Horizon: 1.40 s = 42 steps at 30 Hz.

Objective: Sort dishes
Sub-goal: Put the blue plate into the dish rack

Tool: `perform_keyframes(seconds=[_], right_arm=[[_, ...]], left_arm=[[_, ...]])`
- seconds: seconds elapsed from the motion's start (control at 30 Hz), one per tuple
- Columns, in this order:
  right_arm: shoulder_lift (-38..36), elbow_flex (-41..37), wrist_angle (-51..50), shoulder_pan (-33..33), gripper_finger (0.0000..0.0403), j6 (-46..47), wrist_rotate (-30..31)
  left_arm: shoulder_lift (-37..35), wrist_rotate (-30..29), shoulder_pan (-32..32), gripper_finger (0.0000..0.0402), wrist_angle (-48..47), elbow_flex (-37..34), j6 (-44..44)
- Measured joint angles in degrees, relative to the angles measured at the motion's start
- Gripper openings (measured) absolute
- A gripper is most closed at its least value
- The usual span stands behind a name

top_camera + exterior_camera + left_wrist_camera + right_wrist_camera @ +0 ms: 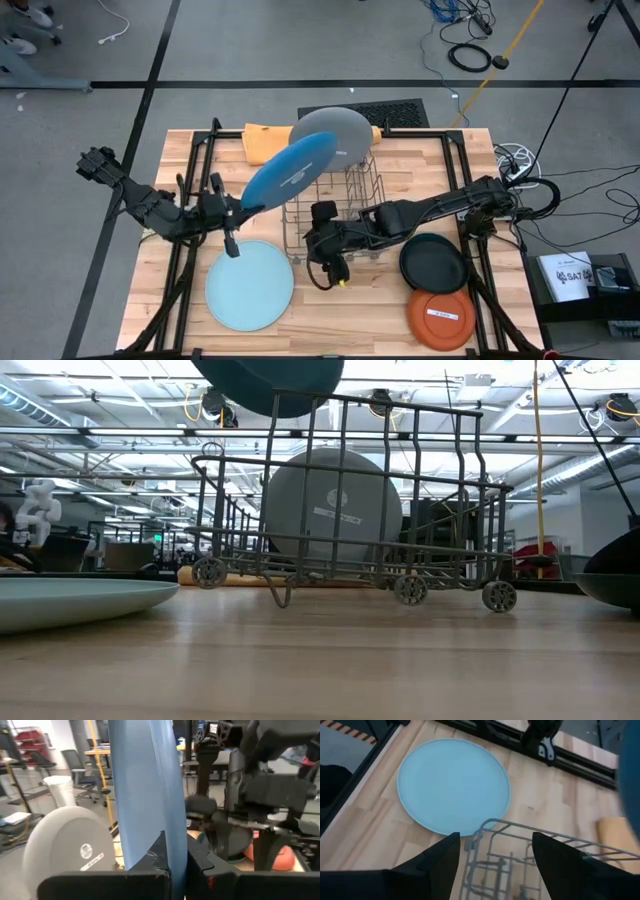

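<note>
Above the left edge of the wire dish rack (335, 215), a large round blue plate (288, 170) is held tilted on edge, clamped by its lower rim between the closed fingers of the left gripper (226, 212). The pinch itself is shown in the high view and in the left wrist view, where the plate (145, 795) is seen rising edge-on from between the fingers (197, 860). A white sticker on the large grey plate (332, 510), stood upright in the rack, is seen clearly in the low view and the left wrist view. The right gripper (329, 262) is seen at the rack's front edge, jaws spread and empty. A pale blue round plate (454, 785) lies flat on the wooden table (370, 310). A smaller black plate (434, 262) and a smaller orange plate (440, 318) lie flat to the right.
</note>
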Motion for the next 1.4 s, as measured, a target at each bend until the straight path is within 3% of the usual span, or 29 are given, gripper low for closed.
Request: perform_keyframes(seconds=[0.33,0.63,0.83,1.07,1.4], right_arm=[[-0.1,13.5,-22.9,0.6,0.0242,1.9,0.4],[-5.2,17.2,-29.6,1.0,0.0242,4.8,1.2],[-10.2,17.2,-29.9,3.0,0.0242,5.4,6.6],[-13.5,17.2,-30.8,4.6,0.0242,2.8,8.1],[-14.4,17.2,-34.2,4.7,0.0242,0.4,7.9]], left_arm=[[-4.8,22.2,13.9,0.0009,-4.1,0.0,-0.5],[-2.2,47.5,34.4,0.0008,-8.8,0.0,-2.9],[3.0,63.0,48.0,0.0008,-8.7,0.6,-1.3],[12.7,80.4,60.2,0.0008,-10.6,7.8,5.5],[29.2,91.6,70.0,0.0008,-27.3,23.3,18.0]])
